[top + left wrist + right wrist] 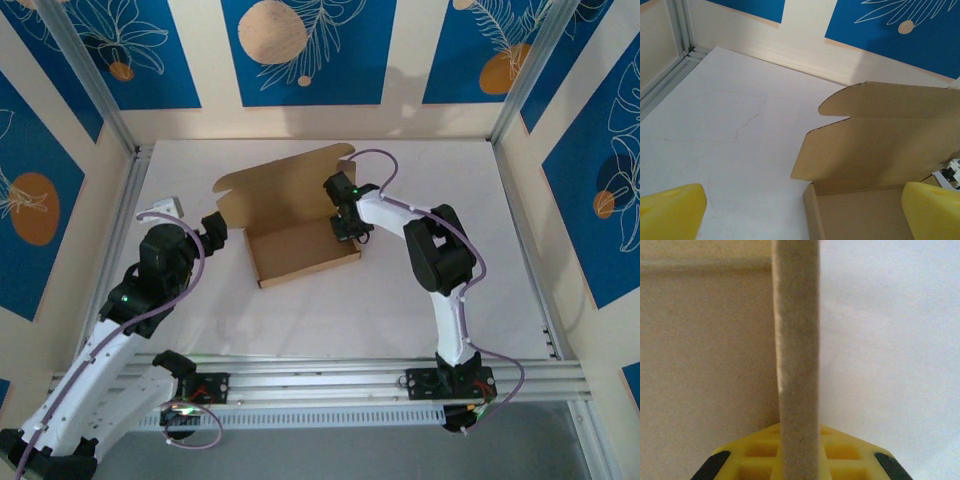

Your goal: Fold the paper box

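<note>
With the paper box [300,250] mid-table, lid up, the right gripper [348,228] straddles its right wall, perhaps pinching it though I cannot tell, and the left gripper [213,228] gapes just beside its left edge, so a one-sided pull may skew the box.

My left arm [100,355] and right arm [452,320] are white shells with bulky black joints, a purple cable [377,152] looping along each. Small green lights [345,187] glow. My left fingers [671,214] are smooth yellow wedges.
</note>
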Robot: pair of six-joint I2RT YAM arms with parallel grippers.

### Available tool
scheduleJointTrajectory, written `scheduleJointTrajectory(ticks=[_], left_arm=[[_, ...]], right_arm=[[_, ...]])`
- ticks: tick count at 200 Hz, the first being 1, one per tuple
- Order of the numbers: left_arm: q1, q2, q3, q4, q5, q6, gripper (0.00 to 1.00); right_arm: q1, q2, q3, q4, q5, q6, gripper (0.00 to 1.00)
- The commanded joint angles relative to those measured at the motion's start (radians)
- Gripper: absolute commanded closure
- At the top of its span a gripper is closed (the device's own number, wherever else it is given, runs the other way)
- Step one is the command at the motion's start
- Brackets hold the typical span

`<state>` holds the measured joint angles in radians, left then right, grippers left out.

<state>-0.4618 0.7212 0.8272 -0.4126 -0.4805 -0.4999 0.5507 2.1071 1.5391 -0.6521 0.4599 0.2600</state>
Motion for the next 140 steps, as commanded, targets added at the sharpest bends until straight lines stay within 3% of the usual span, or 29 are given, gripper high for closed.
scheduleJointTrajectory(ticks=[1, 30, 83, 116, 140], left_arm=[[-0.011, -0.009, 0.021, -0.009, -0.007, -0.017, 0.0], [-0.01, -0.006, 0.02, -0.007, -0.004, -0.02, 0.0], [-0.011, 0.003, 0.014, -0.003, -0.001, -0.021, 0.0], [-0.01, 0.013, 0.016, -0.004, 0.012, -0.001, 0.0], [-0.011, 0.036, 0.018, -0.016, 0.059, 0.006, 0.0]], right_arm=[[0.03, 0.03, 0.027, -0.071, 0.212, -0.009, 0.99], [0.056, 0.051, 0.039, -0.092, 0.334, 0.001, 0.99], [0.072, 0.087, 0.07, -0.149, 0.345, 0.018, 0.92], [0.051, -0.002, -0.01, -0.133, 0.218, 0.104, 0.78], [0.01, -0.129, -0.144, -0.061, 0.051, 0.221, 0.65]])
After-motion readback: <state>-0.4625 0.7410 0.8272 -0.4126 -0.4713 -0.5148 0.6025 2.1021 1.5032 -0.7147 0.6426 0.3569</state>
